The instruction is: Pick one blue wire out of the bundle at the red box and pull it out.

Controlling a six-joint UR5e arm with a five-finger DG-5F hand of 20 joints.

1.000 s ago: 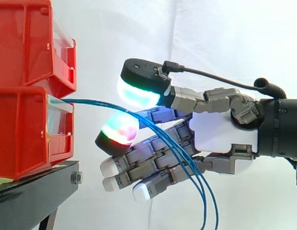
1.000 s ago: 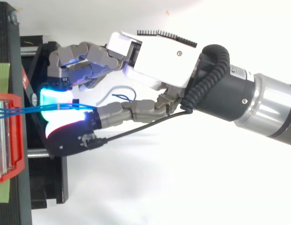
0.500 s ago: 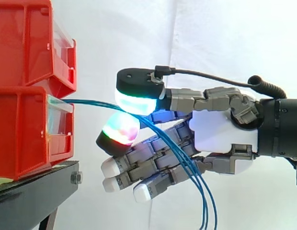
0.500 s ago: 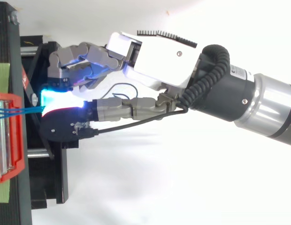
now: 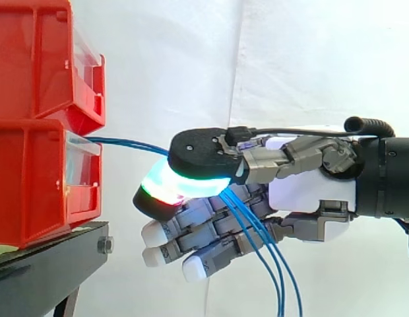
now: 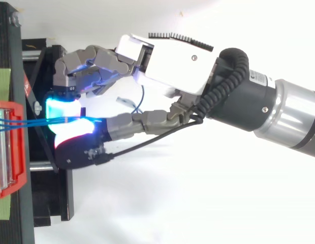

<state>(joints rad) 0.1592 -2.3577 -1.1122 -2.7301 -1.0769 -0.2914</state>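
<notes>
Blue wires stretch level, box to pinching hand.

side: level, close | top: overhead, close | shared: hand, red box

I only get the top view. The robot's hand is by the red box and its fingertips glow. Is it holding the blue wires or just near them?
Observer: In the side view the hand has one glowing pad pressed down onto another, with the blue wires running between them.
Operator: Where do the wires go after that?
Observer: They come out behind the pads and hang down below the hand as three loose strands.
Operator: Is there just one red box?
Observer: Two, stacked; the wires leave the lower red box, beneath the upper red box.
</notes>
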